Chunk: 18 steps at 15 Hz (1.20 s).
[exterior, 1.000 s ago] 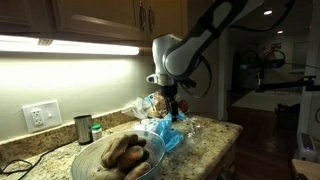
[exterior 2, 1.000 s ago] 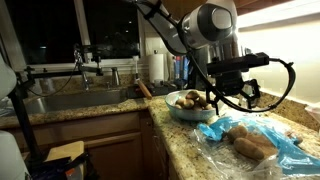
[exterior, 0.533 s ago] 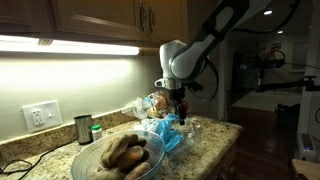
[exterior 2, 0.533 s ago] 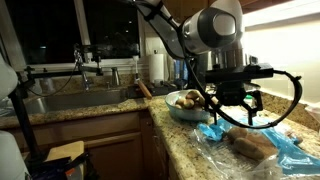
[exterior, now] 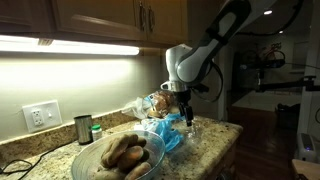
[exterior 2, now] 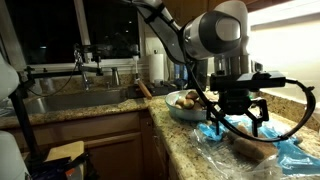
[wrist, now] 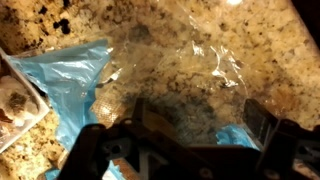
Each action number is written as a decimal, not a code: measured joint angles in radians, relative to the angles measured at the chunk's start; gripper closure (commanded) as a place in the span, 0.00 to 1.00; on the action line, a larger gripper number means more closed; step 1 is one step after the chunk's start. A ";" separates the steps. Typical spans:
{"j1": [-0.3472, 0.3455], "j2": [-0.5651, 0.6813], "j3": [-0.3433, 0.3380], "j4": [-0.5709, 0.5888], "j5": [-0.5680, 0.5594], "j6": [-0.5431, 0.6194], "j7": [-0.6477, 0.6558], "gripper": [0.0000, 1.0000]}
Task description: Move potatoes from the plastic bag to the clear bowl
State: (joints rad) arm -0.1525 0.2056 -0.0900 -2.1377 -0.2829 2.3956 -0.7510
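1. Wrist view: the gripper has its jaws spread wide with nothing between them; it hangs above the plastic bag, whose clear film lies crumpled on the granite counter; a blue fold lies to the left.
2. In an exterior view the gripper is just above a potato inside the bag, at the near right of the counter; fingers and potato appear apart.
3. The clear bowl stands to the left and farther back; it already holds several potatoes; in an exterior view the bowl is nearest the camera, with the bag beyond it.
4. Step in hand, as judged: descent onto a bagged potato for the grasp.
5. Align the jaws across the potato's narrow width; lower through the bag's mouth rather than onto the film; close only when both fingers flank the potato.
6. Caution: film trapped in the jaws would probably drag the bag along at lift.
7. The wrist view does not show the potato's outline clearly through the film; check alignment in the exterior views.
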 measured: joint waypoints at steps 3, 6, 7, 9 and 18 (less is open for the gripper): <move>-0.009 0.000 -0.007 0.001 -0.008 0.007 -0.091 0.00; -0.010 0.000 -0.006 0.009 -0.008 0.009 -0.185 0.00; -0.009 0.000 -0.004 0.012 -0.007 0.009 -0.214 0.00; -0.008 0.001 0.000 0.018 -0.006 0.008 -0.240 0.00; -0.007 0.017 0.003 0.018 -0.004 0.008 -0.240 0.00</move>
State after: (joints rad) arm -0.1595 0.2229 -0.0873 -2.1197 -0.2873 2.4036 -0.9906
